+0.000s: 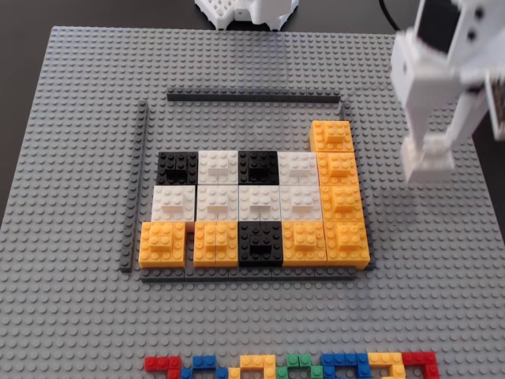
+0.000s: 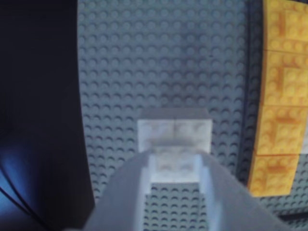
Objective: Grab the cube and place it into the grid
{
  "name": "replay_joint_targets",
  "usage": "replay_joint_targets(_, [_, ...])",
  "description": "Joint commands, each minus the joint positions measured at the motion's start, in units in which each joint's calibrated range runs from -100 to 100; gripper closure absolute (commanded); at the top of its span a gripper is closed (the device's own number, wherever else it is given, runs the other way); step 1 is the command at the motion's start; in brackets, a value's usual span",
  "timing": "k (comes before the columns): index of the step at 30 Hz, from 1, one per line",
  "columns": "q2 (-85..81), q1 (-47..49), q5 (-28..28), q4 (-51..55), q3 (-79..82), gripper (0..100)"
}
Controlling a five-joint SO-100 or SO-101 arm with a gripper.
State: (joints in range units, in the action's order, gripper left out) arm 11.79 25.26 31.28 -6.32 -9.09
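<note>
Hand (image 1: 427, 160) grips the white cube (image 2: 174, 133) just above the grey baseplate (image 1: 71, 118), right of the grid (image 1: 252, 207), which counts three black, six white and seven orange blocks, framed by four dark strips.

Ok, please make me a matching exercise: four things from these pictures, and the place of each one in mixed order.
Things:
1 cube
2 orange column
3 small bricks
4 left strip

Places:
a bottom edge of the fixed view
b in the gripper, right of the grid
c right side of the grid
d left edge of the grid

Pairs: 1-b, 2-c, 3-a, 4-d
</note>
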Motion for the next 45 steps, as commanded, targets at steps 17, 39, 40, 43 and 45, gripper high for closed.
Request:
replay_joint_targets(17, [-38.53, -11.89, 6.4, 5.01, 16.11, 96])
replay_joint_targets(39, [-53.15, -19.41, 9.96, -2.08, 53.36, 96])
replay_joint_targets(40, [-53.06, -19.41, 10.06, -2.71, 54.27, 96])
replay_joint_targets(43, [-52.72, -19.48, 10.45, -4.28, 56.26, 96])
replay_joint_targets(45, [-52.29, -19.63, 10.7, -5.4, 57.35, 96])
